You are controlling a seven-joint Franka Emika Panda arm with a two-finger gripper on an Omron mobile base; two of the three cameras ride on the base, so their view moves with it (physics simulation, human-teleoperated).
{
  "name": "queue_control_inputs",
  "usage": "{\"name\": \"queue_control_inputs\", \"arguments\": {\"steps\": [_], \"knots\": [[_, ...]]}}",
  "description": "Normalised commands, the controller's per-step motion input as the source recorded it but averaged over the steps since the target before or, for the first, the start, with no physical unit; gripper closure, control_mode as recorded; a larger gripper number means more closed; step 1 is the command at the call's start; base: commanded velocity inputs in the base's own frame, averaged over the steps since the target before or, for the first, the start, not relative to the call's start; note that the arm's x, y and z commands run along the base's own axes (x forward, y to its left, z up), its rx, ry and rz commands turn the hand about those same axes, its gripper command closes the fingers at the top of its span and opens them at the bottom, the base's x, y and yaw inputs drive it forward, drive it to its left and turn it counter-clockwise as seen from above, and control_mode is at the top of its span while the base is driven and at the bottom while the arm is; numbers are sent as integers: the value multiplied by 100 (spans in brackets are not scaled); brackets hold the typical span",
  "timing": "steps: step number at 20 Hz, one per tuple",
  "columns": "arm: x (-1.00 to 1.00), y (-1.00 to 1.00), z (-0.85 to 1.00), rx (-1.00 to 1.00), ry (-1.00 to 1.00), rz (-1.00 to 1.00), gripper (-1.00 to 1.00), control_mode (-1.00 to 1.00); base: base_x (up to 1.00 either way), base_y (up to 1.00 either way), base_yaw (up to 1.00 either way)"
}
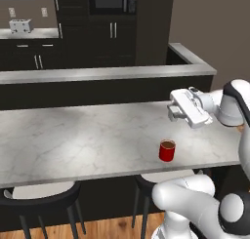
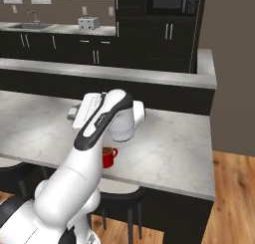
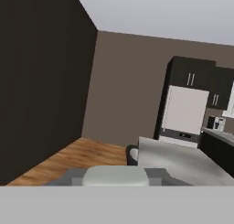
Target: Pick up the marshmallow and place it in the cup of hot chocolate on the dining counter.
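The cup of hot chocolate (image 1: 167, 150), a small red vessel, stands upright near the front edge of the marbled dining counter (image 1: 73, 140); dark brown liquid fills it almost to the rim. In the right base view the same cup (image 2: 108, 157) is partly hidden behind the white arm, and a small red handle shows on its right side. The gripper (image 1: 172, 111) hangs above the counter, beyond and slightly right of the cup and well clear of it, with the hand turned roughly level and pointing left. Its fingers are pressed close together; whether the marshmallow sits between them cannot be told, and the marshmallow cannot be made out on the counter either. Behind the counter runs a raised grey ledge (image 1: 97, 73). Dark stools (image 1: 44, 196) stand under the near edge. A toaster (image 2: 88, 23) rests on the far worktop.
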Motion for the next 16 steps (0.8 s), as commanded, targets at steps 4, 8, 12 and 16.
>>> {"name": "queue_control_inputs", "arguments": {"steps": [4,8,12,16], "knots": [[29,-50,-24,0,1,14,100,-100,0,0,0],[41,-11,-34,-5,1,11,100,-100,0,0,0],[31,-34,-45,-1,2,11,100,-100,0,0,0],[27,-44,-49,0,5,10,100,-100,0,0,0]]}}
